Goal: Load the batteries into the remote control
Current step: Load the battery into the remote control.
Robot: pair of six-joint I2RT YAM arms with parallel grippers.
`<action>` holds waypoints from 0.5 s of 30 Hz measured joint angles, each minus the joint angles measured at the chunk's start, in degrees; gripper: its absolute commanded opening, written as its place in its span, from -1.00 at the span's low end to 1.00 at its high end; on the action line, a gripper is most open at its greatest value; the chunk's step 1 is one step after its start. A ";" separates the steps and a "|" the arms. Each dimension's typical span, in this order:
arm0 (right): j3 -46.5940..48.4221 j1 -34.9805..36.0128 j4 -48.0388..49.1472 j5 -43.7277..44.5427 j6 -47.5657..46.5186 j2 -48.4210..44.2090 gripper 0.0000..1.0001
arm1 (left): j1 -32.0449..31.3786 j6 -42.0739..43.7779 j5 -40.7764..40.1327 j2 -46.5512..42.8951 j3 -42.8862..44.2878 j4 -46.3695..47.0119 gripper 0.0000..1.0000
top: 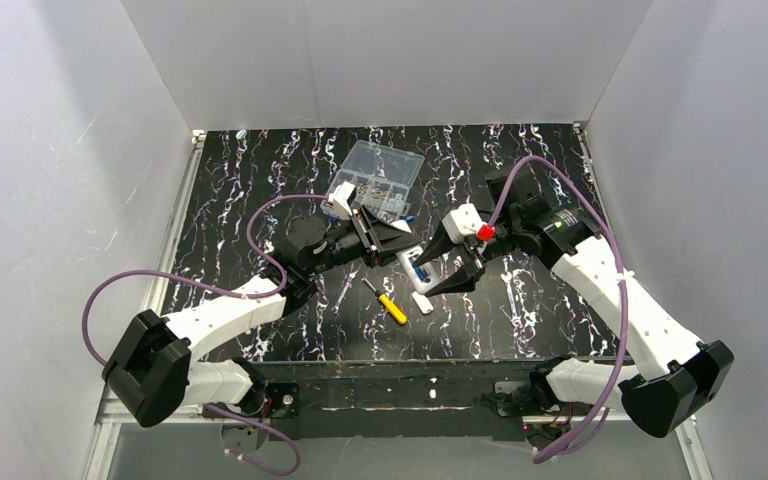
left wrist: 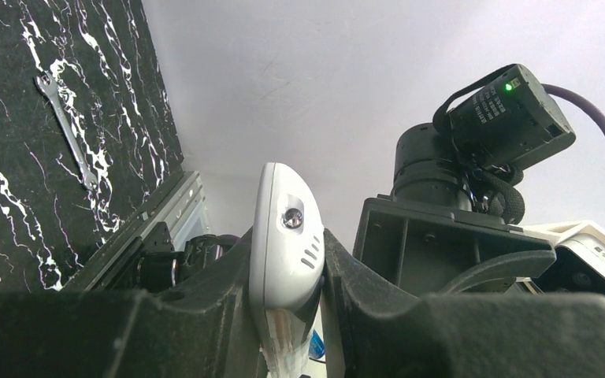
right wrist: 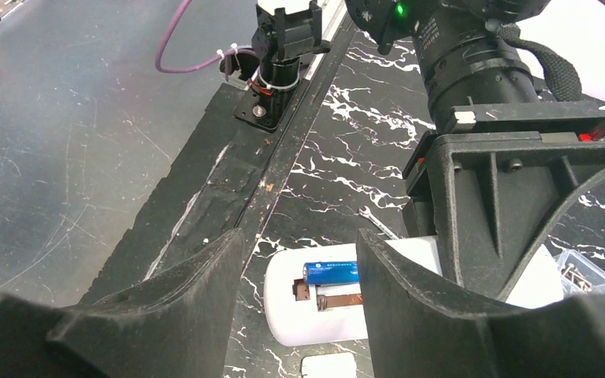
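Nearest the arm bases, a yellow-handled screwdriver (top: 390,304) and a small white cover piece (top: 422,303) lie side by side on the tabletop (top: 260,180). Just beyond them is the remote control (top: 412,265), clamped at one end between the left fingers (left wrist: 205,315), its open bay facing up. The right fingers (right wrist: 165,315) stand wide apart over the other end, gripping nothing.

One blue battery (right wrist: 332,273) sits in the bay; the slot beside it shows only bare metal contacts. The job looks about half done. To finish this step well, the seated cell should be pressed flat against its contact before the right arm goes for a second one, and the left grip should not shift, so the bay keeps level.

Farther back stands the clear compartment box (top: 380,172).

The right wrist view best shows the bay's inside — the cell and the empty slot. The left wrist view shows instead the remote's rounded end pinched tight, and a flat wrench (left wrist: 67,130) on the tabletop. A second battery I cannot pick out for certain in any view.
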 measured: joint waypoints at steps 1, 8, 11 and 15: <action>0.09 0.00 -0.31 -0.04 -0.31 0.00 0.23 | 0.00 -0.02 0.00 0.00 0.00 0.02 -1.00; 0.20 0.00 -1.60 0.02 -1.22 0.02 0.21 | 0.00 -0.26 0.00 0.00 0.00 0.02 -1.00; 0.20 0.00 -2.49 0.13 -1.84 0.20 0.20 | 0.00 -0.39 0.00 0.00 0.00 0.02 -1.00; 0.20 0.00 -2.95 0.35 -2.49 0.74 0.20 | 0.00 -0.39 0.00 0.00 0.00 0.02 -1.00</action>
